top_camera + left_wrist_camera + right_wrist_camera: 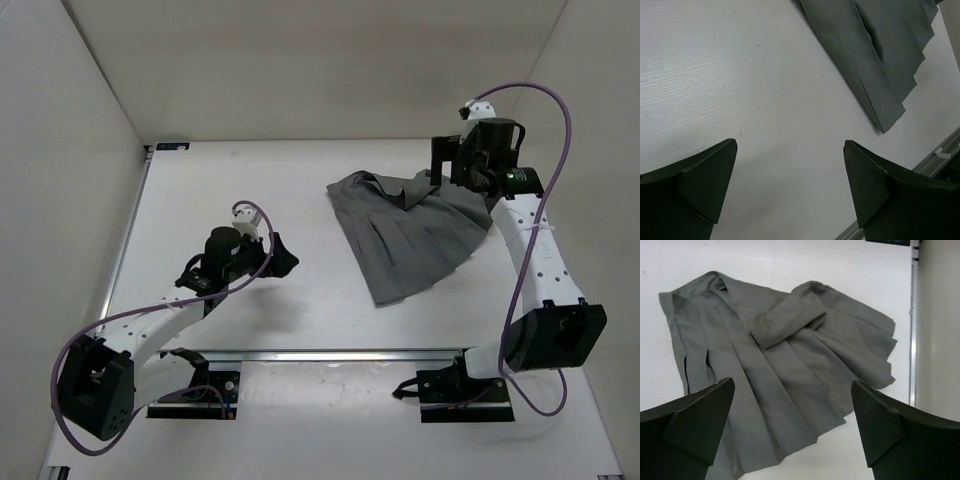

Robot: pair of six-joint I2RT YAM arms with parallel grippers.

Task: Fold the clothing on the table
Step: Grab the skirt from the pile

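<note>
The clothing [410,240] is lying spread out on the right-hand half of the table [250,180], a grey pleated skirt fanning wide, with one flap [785,320] turned back over itself near the far edge. It's looking soft, light and matte, so I'm judging it will drape and sag the moment it's lifted, the pleats sliding out of line rather than holding shape. It's not fragile, and not slippery either. The best hold, I'd say, is a pinch at an edge: the wavy hem [877,350] or the pointed corner [885,117]. Each arm should be taking one end, since the cloth is wider than either tool. The right gripper [792,385] is hovering above the skirt's far right side, fingers spread wide and gripping nothing. The left gripper [790,144] is hanging over bare tabletop, well to the left of the cloth, jaws likewise apart and empty. I'm reading no brand, label or writing anywhere on the fabric.
</note>
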